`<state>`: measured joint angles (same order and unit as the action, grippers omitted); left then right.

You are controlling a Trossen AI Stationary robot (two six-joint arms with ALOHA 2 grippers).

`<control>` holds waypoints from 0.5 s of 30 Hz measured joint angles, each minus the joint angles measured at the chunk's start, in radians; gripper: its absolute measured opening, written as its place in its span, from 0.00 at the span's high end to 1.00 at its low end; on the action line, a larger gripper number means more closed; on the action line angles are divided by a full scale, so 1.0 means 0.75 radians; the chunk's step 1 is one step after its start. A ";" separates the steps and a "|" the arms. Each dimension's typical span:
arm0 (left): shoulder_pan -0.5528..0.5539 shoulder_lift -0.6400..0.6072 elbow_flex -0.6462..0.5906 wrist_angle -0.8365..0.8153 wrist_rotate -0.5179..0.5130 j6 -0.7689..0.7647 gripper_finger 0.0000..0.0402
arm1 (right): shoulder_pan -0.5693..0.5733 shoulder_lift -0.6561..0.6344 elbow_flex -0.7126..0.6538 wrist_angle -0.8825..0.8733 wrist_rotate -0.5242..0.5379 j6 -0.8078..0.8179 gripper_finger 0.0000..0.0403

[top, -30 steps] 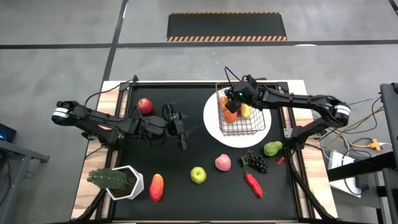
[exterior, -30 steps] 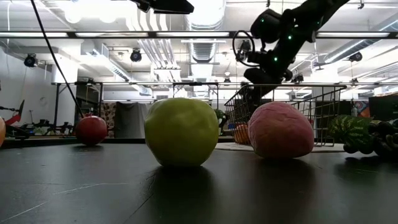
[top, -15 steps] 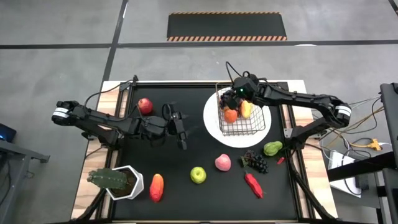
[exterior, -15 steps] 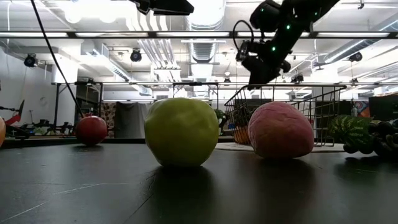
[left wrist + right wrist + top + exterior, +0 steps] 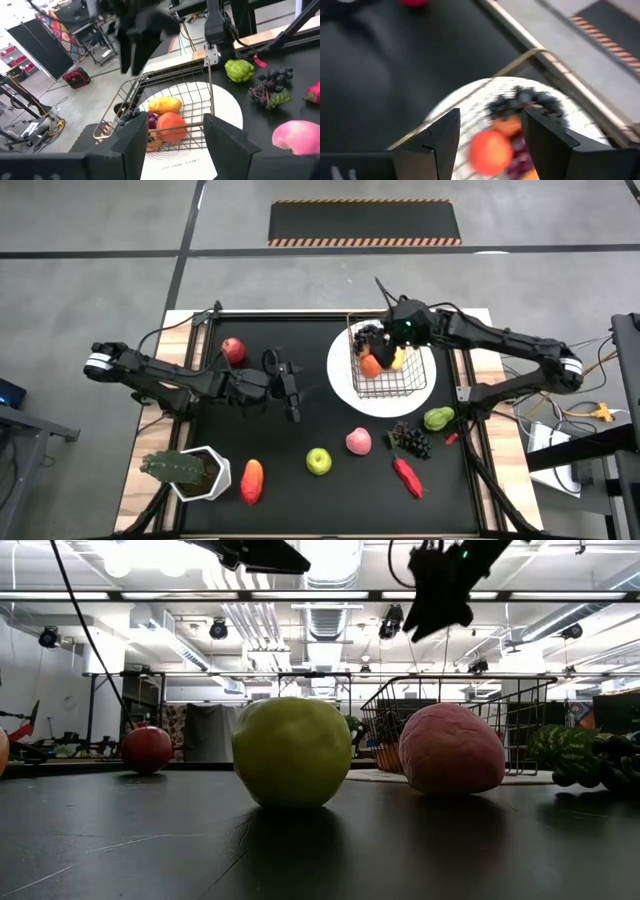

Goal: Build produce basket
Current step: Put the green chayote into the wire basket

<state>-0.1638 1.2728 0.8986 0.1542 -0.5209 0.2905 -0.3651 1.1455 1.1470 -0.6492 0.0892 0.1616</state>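
Right tool [image 5: 392,340]: raised above the basket's far edge, arm stretched in from the right; fingers [image 5: 547,142] spread, nothing between them.
Left tool [image 5: 291,385]: raised over the mid worktop [image 5: 280,440], arm lying along its left side; fingers [image 5: 132,145] apart, empty.
Basket [image 5: 390,365]: wire mesh, standing on a round white plate [image 5: 345,385] at the far right; holds an orange [image 5: 371,365], a yellow mango [image 5: 398,359] and dark grapes [image 5: 368,336].
Loose produce: red apple [image 5: 233,349] far left; green apple [image 5: 318,461], pink peach [image 5: 358,441], grape bunch [image 5: 410,441], red pepper [image 5: 408,476], green pepper [image 5: 438,418] nearer.
Other: cactus pot [image 5: 190,472] at the near-left corner.
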 joint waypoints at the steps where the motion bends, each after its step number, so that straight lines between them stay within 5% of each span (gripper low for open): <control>1: 0.000 0.000 -0.007 -0.002 0.000 0.000 0.57 | 0.022 -0.015 0.006 -0.013 -0.028 0.010 0.51; 15: 0.000 0.000 -0.024 0.002 0.003 0.004 0.57 | 0.448 -0.111 0.015 -0.114 -0.099 0.367 0.51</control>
<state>-0.1638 1.2728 0.8806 0.1555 -0.5186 0.2935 -0.0293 1.0622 1.1584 -0.7347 0.0145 0.4367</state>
